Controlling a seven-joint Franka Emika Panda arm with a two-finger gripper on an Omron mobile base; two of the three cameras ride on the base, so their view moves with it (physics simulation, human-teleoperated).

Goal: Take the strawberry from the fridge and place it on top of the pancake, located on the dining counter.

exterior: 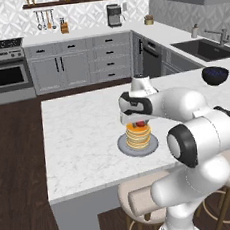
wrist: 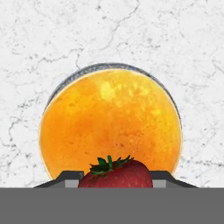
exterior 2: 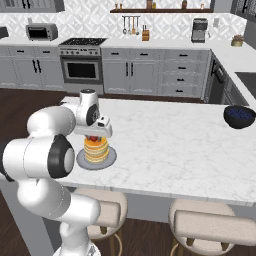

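Observation:
The pancake (exterior: 138,135) (exterior 2: 95,149) is a short golden-orange stack on a round grey plate (exterior: 122,147) (exterior 2: 80,160), set on the white marble dining counter (exterior: 84,140) (exterior 2: 175,145). My gripper (exterior: 139,120) (exterior 2: 93,136) (wrist: 116,180) hangs straight over the stack, shut on the strawberry (exterior: 140,124) (exterior 2: 93,138) (wrist: 118,175). The berry sits just above the top pancake; whether it touches is unclear. In the hand view the pancake (wrist: 109,122) lies below the red berry with its green leaves, and the plate rim (wrist: 100,66) peeks out behind it. The fridge is out of view.
A dark bowl (exterior: 215,75) (exterior 2: 239,116) stands at the counter's far right. Padded beige stools (exterior: 141,197) (exterior 2: 210,225) line the near edge. Behind are the stove (exterior: 4,73) (exterior 2: 80,65) and the sink (exterior: 205,49) on wall counters.

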